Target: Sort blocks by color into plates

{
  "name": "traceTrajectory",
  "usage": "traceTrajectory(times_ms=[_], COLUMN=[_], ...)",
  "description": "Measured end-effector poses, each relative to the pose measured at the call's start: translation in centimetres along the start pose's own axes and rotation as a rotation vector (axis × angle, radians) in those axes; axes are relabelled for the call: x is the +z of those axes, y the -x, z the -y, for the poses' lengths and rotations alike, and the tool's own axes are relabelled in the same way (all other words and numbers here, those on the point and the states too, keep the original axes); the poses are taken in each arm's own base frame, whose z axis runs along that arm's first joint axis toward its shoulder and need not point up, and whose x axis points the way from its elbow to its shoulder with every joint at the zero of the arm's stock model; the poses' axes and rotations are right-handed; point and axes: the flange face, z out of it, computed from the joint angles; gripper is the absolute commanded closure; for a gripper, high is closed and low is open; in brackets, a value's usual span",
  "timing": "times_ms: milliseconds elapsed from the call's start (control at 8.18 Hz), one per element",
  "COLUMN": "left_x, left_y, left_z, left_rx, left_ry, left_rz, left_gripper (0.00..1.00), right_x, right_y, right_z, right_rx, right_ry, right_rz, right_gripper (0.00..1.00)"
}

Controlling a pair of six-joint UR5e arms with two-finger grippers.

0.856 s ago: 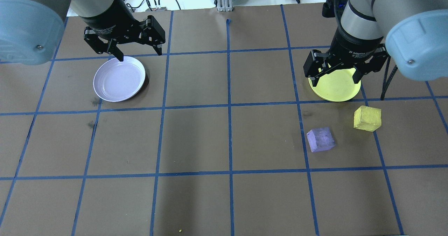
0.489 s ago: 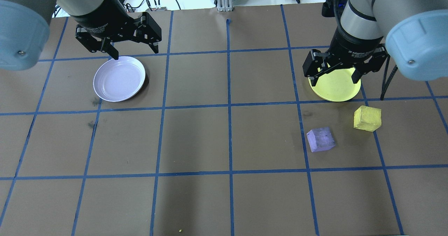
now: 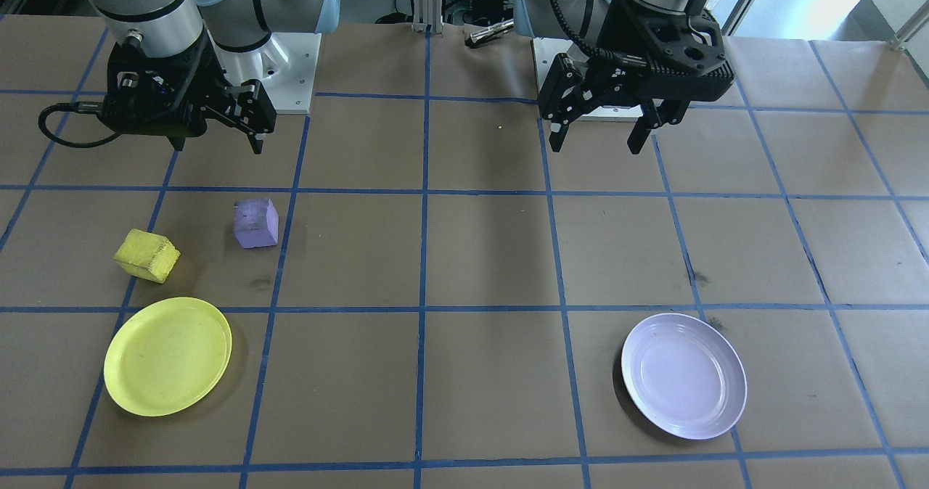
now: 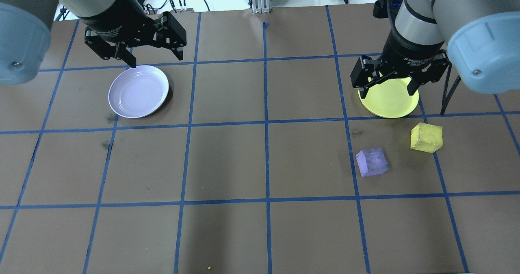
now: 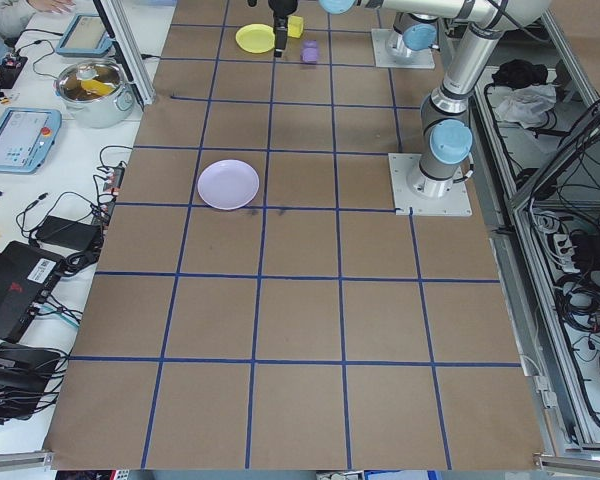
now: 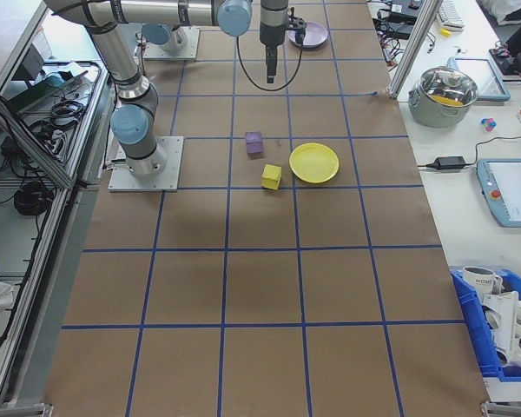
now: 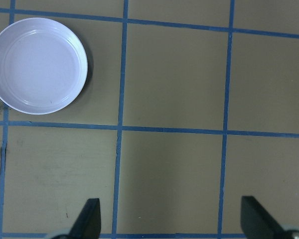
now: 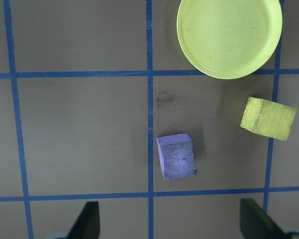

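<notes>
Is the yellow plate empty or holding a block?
Empty. The yellow plate is bare; the yellow block lies beside it on the table.

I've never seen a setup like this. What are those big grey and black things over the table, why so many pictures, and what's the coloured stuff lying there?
Those are two robot arms bolted to a table, each ending in a two-finger claw called a gripper. The pictures show one moment from several cameras: one above and behind the robot, one facing it, one at each table end, and one on each wrist looking down past the fingers.

On the brown paper with blue tape lines lie a lavender plate, a yellow plate, a yellow block and a purple block. Both blocks sit on the paper near the yellow plate, and both plates are empty.

The left gripper hangs near the lavender plate; the right gripper hangs short of the yellow one. Both are open and hold nothing.
</notes>
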Motion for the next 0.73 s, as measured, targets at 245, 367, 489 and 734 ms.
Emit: traceTrajectory(times_ms=[245,367,489,734], left_x=[0.1,0.2,0.4,0.9], left_y=[0.1,0.0,0.0,0.0], left_z=[0.2,0.6,1.0,1.3], left_rx=[0.001,0.002,0.003,0.004], left_ry=[-0.002,-0.010,-0.021,-0.030], left_rz=[0.002,0.000,-0.002,0.000], left_gripper=[0.00,0.00,0.00,0.00], right_x=[-0.1,-0.1,-0.1,-0.1], right_y=[0.0,0.0,0.1,0.1], right_z=[0.0,0.1,0.2,0.3], right_rx=[0.000,0.000,0.000,-0.001], right_ry=[-0.005,-0.011,-0.015,-0.021], right_rz=[0.001,0.002,0.001,0.001], right_gripper=[0.00,0.00,0.00,0.00])
